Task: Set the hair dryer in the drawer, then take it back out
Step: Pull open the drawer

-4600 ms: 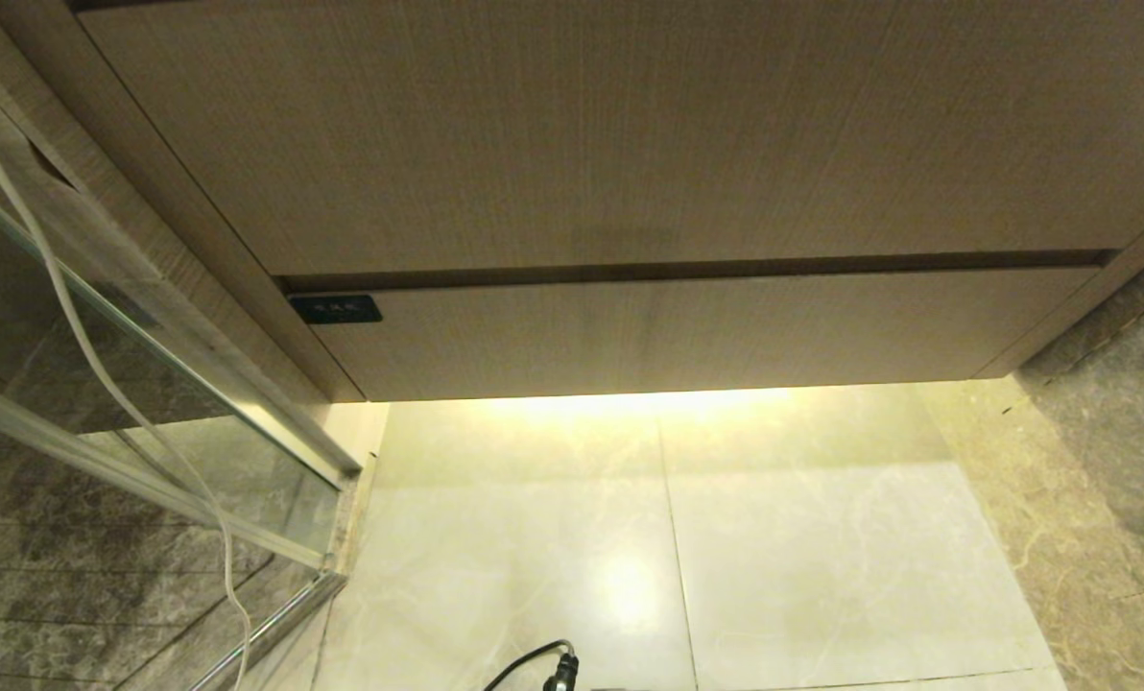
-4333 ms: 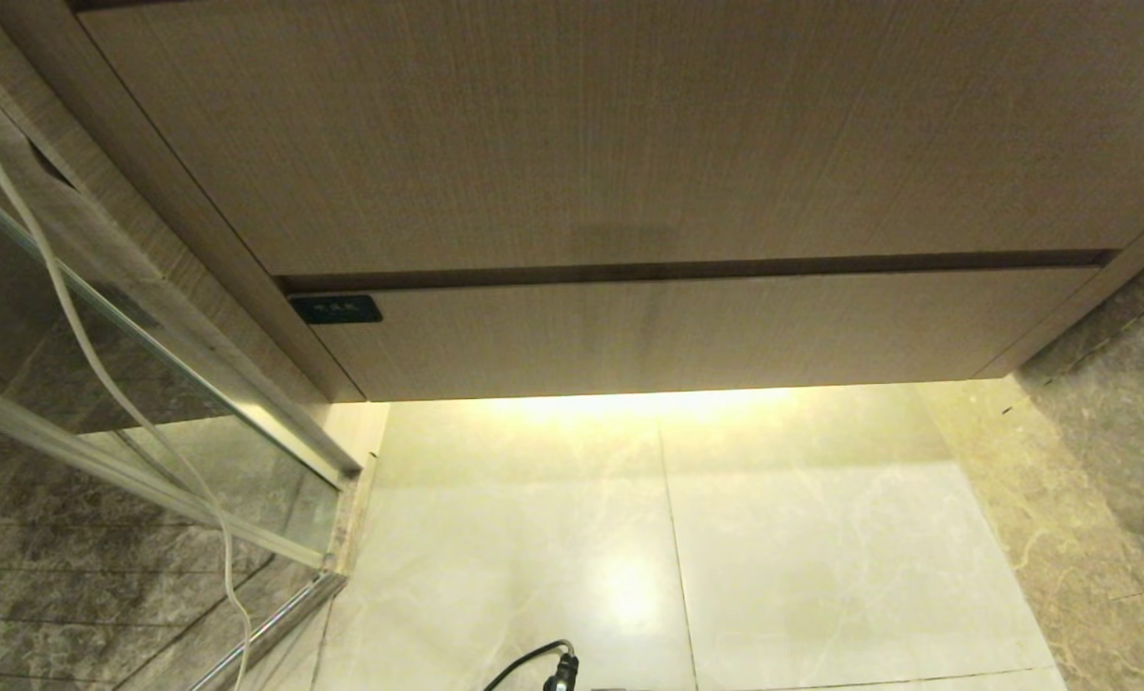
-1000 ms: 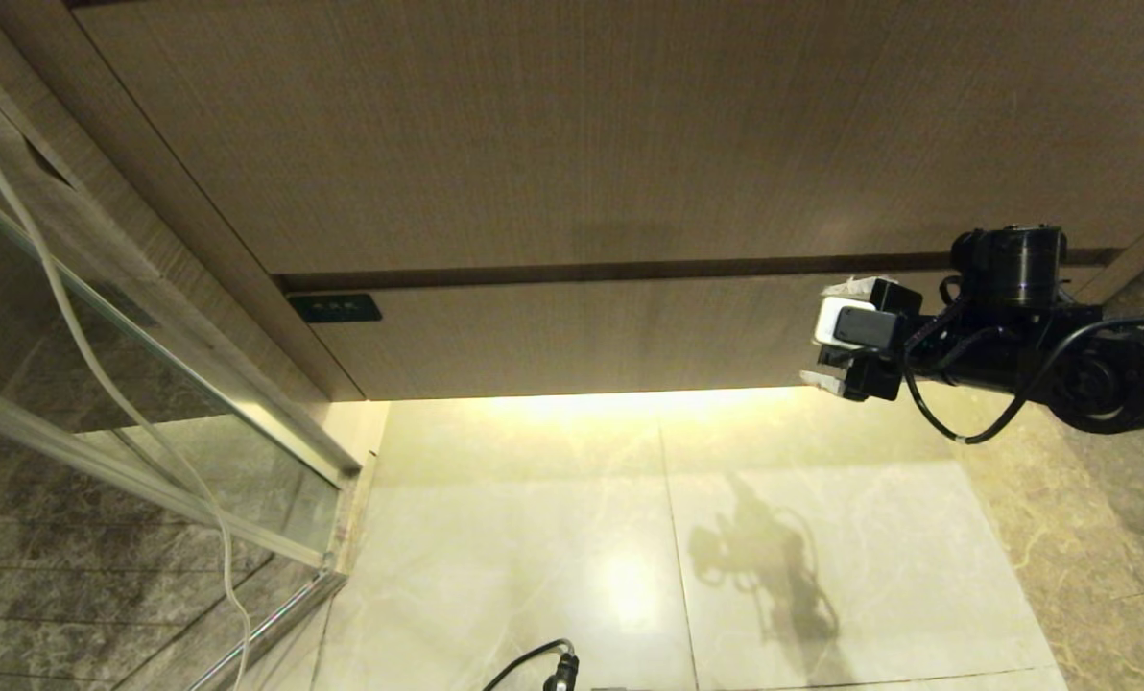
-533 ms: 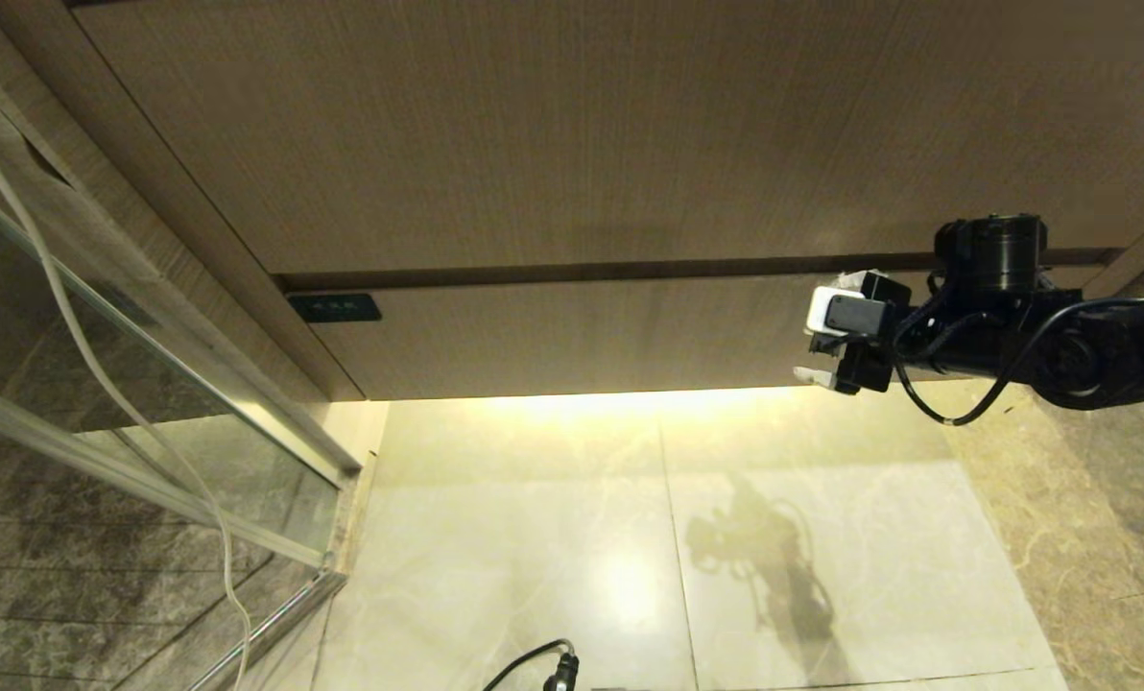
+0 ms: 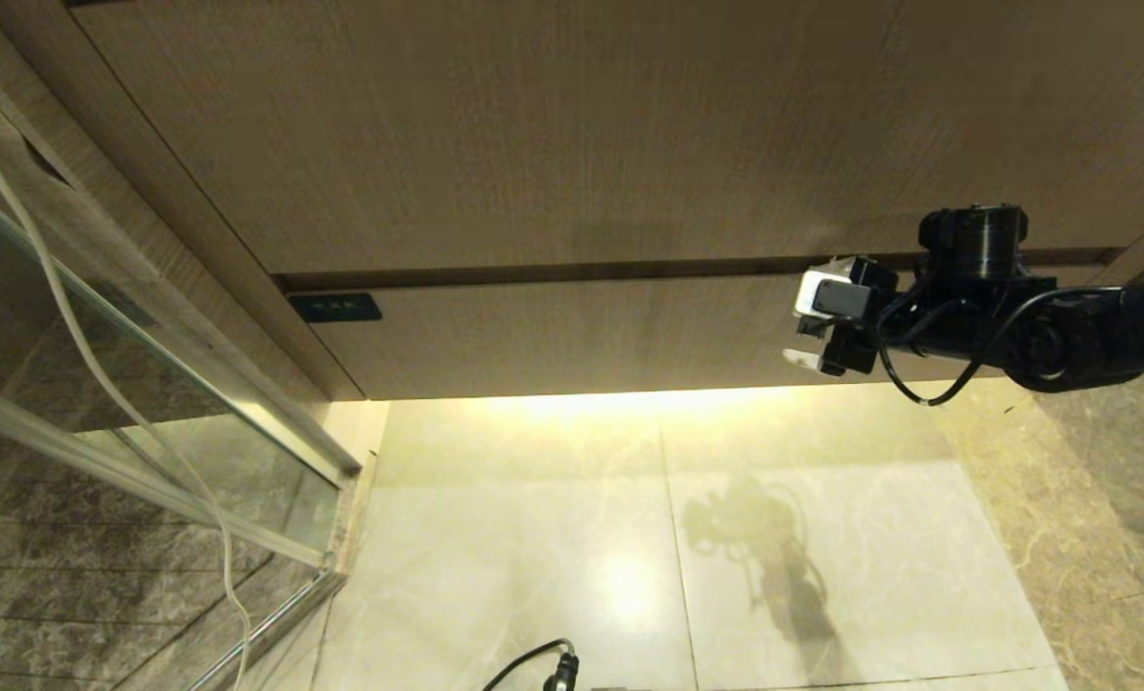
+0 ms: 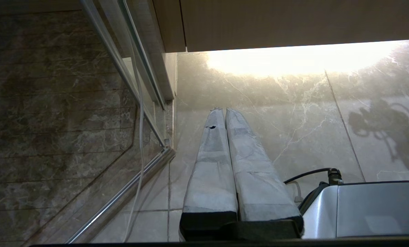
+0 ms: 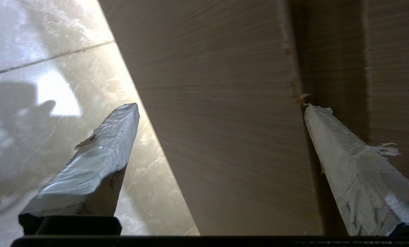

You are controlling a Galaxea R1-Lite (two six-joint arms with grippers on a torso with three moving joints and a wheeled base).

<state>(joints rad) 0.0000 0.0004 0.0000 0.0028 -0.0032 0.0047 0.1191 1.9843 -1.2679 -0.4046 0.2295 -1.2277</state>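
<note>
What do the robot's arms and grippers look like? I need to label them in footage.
The right arm is black, with round joints, looping black cables and a white block by the right gripper. Both grippers, including the left gripper, have long tapered fingers wrapped in crinkled whitish tape.

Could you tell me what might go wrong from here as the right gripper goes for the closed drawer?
1. The open right gripper straddles the wide, shallow light wood-grain drawer near its right end; pulling there, off-centre, could skew or jam it.
2. One taped fingertip sits at the narrow dark gap above the drawer front; it could snag or slip off the edge.
3. No hair dryer is in view, so it must be fetched afterwards.
</note>
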